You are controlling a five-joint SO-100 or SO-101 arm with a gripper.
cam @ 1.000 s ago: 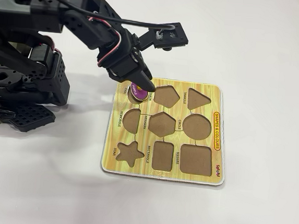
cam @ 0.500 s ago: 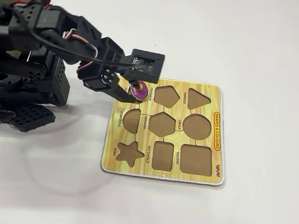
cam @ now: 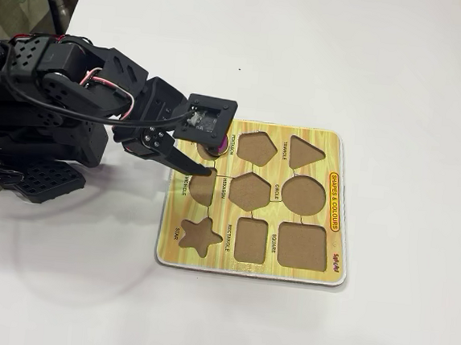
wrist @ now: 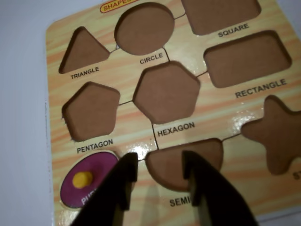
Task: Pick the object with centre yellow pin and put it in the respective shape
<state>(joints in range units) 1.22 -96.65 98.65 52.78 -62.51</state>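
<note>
Purple with a yellow knob, the oval piece lies askew, partly out of its oval cutout at the lower left of my wrist view, just left of my left finger and outside my jaws. My gripper stands parted and holds nothing, its tips over the semicircle recess, which is bare. Across the yellow wood-grain board, the pentagon, triangle, hexagon, circle, rectangle, square and star recesses show only brown floor. From the fixed view, the wrist camera hides most of the piece.
</note>
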